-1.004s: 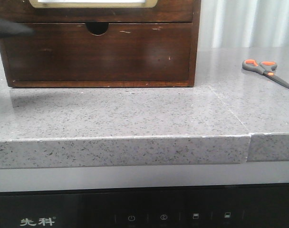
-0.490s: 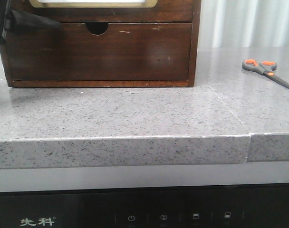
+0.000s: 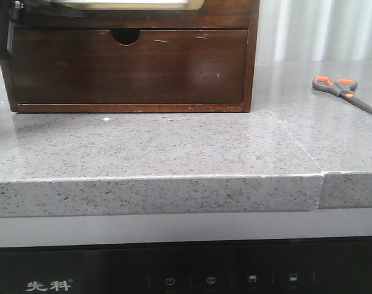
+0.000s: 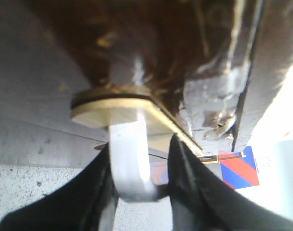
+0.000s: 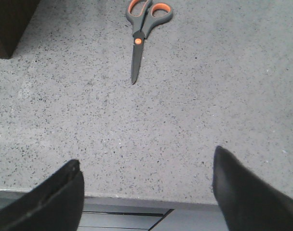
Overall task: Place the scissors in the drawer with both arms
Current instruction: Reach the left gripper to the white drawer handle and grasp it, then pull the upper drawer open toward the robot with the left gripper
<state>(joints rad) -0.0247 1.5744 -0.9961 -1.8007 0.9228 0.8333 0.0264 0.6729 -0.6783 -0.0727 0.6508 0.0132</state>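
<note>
The scissors (image 3: 344, 92), grey handles lined in orange, lie flat on the counter at the far right, well away from the cabinet. In the right wrist view the scissors (image 5: 139, 33) lie ahead of my right gripper (image 5: 146, 159), which hangs open over the counter's front edge, holding nothing. The drawer (image 3: 223, 15) is the upper one of the cabinet, its cream-rimmed pale panel (image 3: 197, 3) cut off by the top of the front view. My left gripper (image 4: 142, 147) is shut on the drawer's white loop handle (image 4: 129, 159), below the scratched dark wood (image 4: 151, 43).
A plain lower drawer with a semicircular notch (image 3: 125, 35) fills the cabinet's front below. The grey speckled counter (image 3: 174, 147) has a seam (image 3: 296, 144) toward the right. My left arm (image 3: 1, 30) shows dark at the cabinet's upper left corner.
My left arm's dark fingers, which crossed the cabinet's front at the upper left, have moved up and mostly out of the front view. The scissors have not moved.
</note>
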